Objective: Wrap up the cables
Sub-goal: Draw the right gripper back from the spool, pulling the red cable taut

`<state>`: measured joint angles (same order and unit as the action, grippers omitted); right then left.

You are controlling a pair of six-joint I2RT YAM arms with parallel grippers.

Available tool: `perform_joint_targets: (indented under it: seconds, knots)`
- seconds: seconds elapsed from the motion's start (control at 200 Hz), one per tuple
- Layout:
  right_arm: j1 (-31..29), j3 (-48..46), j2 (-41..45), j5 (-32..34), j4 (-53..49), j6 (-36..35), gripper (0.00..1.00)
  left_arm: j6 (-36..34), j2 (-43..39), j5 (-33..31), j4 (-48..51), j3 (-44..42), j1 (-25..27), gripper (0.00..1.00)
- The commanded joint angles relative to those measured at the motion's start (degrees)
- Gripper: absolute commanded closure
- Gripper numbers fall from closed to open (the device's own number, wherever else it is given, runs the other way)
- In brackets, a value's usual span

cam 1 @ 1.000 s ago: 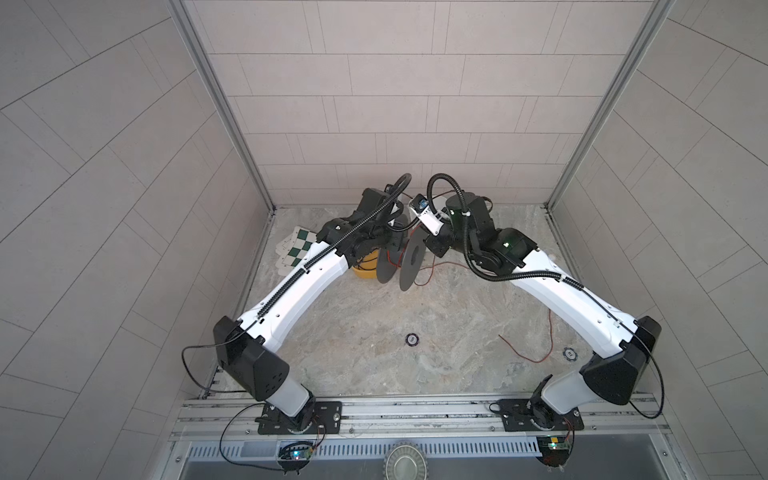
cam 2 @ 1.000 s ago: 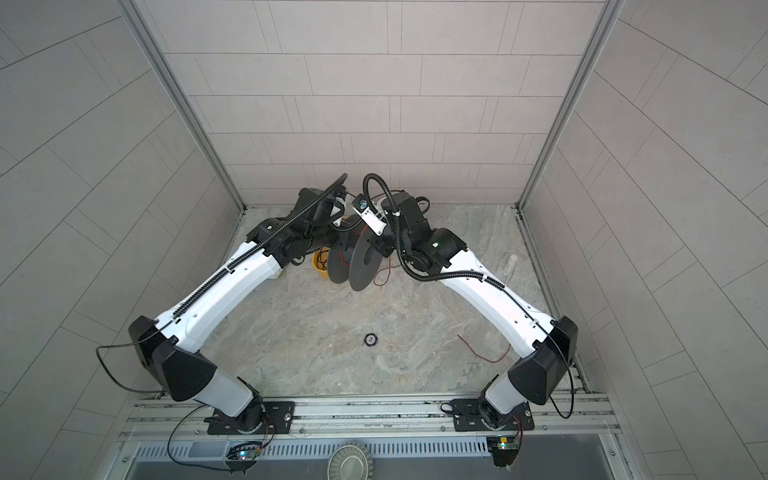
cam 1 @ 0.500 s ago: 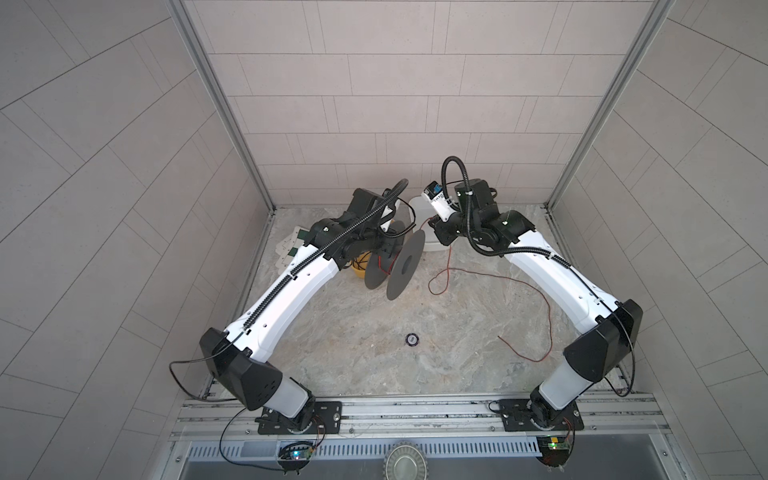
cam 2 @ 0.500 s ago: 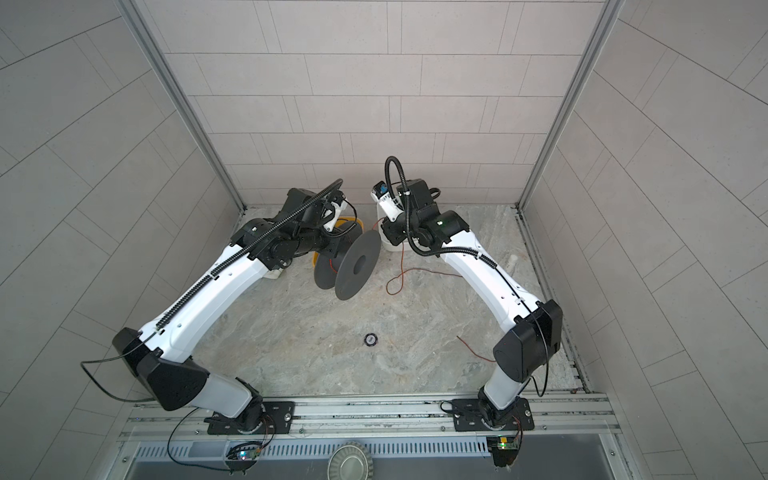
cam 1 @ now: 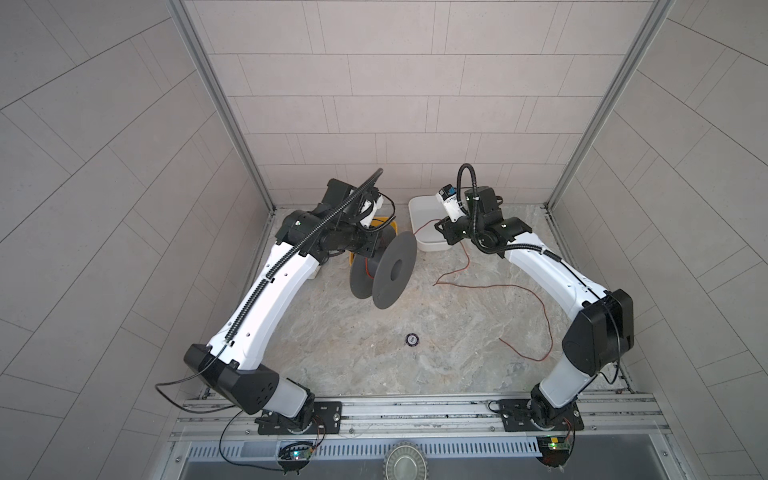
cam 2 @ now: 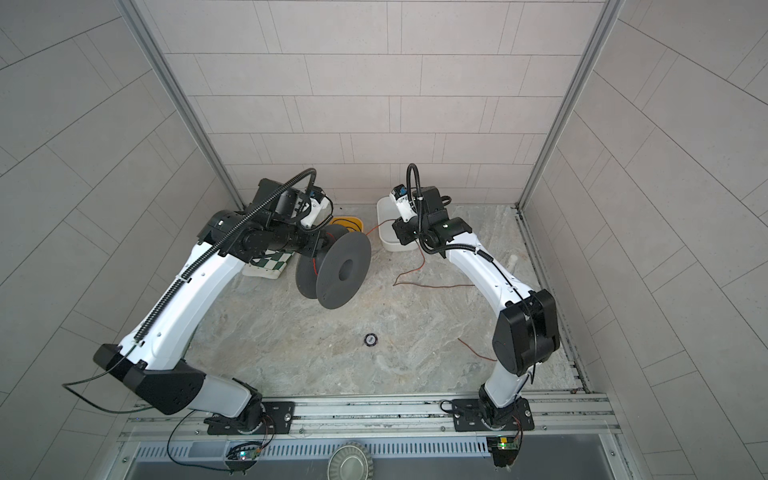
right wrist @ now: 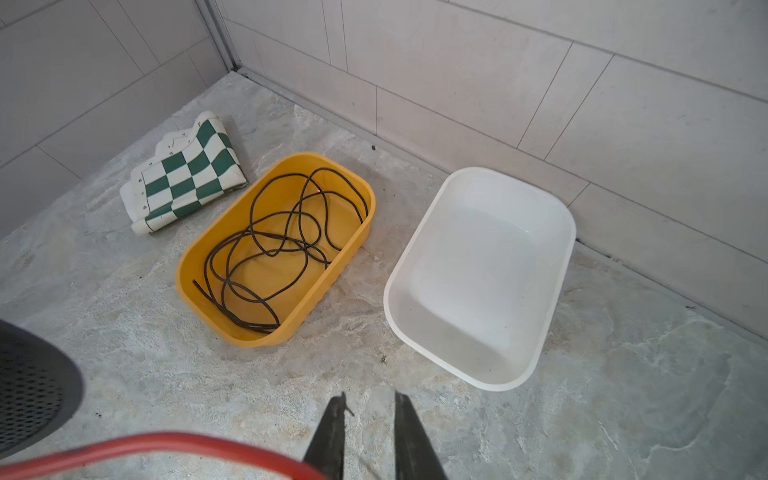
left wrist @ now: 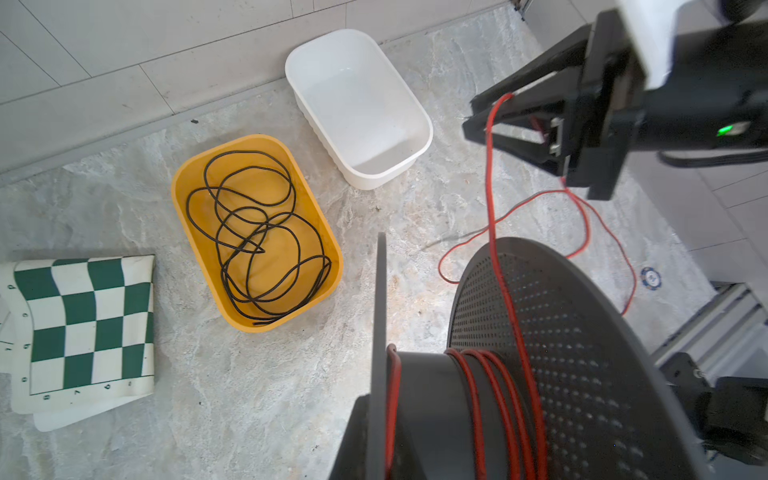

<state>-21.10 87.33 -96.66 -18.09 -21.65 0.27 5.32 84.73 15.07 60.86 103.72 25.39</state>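
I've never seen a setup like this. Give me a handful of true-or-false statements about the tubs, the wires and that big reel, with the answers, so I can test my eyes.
1. The yellow tub holds a tangled black cable. True.
2. The white tub holds the red wire. False: the tub is empty; the wire runs from the spool down to the floor.
3. Several turns of red wire sit on the spool's hub. True.
4. The checkered mat lies inside the yellow tub. False: it lies on the floor, apart from the tub.
5. The right gripper is clamped shut. False: the floor shows between its fingers.
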Motion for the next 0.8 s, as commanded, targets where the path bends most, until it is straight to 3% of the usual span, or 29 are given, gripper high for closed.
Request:
perform_joint_targets:
  seconds: [0.0,0.15,0.51,0.796]
  knots:
    - [1.3,-2.0,-0.7,-4.8,4.9,3.6,0.76,3.7,-2.0,8.1,-0.1,2.5,-2.9,1.00]
    - [2.1,-6.1,-1.3,-9.7,9.1,5.5,0.68,6.9,-2.0,12.4,-2.0,3.1,-5.8,1.00]
    - [2.2,-16.1,3.6,-14.5,15.2,7.6,0.25,8.1,-1.2,9.5,-1.5,6.7,-6.8,1.00]
    - [2.3,-21.2,9.7,-18.6,16.1,7.5,0.17,8.7,-0.5,10.8,-1.3,8.7,-6.9,1.00]
